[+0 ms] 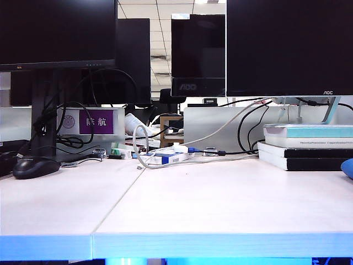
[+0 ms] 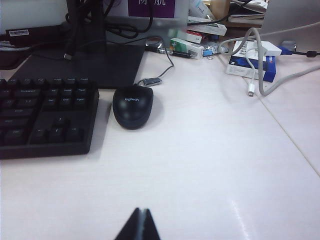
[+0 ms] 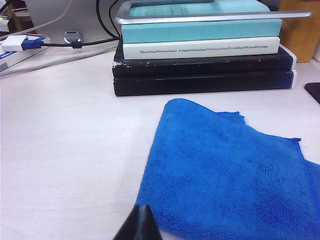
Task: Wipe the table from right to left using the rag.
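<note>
My right gripper (image 3: 141, 222) and left gripper (image 2: 138, 225) hang pinched closed, empty. The rag (image 3: 235, 175) lies flat at the counter's (image 1: 220, 204) right edge — a shallow pinch could merely drag one layer.

Right gripper (image 3: 141, 222): dark fingers pressed together, tips meeting at near edge of cloth, above desk. Soft bright blue rag (image 3: 230, 175): spread flat, lightly rumpled, on white wood-grain desk (image 3: 65, 140). Stack of books (image 3: 202, 55) behind rag, apart from it: two black volumes below, white-spined one, pale teal one on top. Silver monitor foot (image 3: 210, 16) resting on stack. Black cable with blue plug (image 3: 31, 44) beside stack.
</note>
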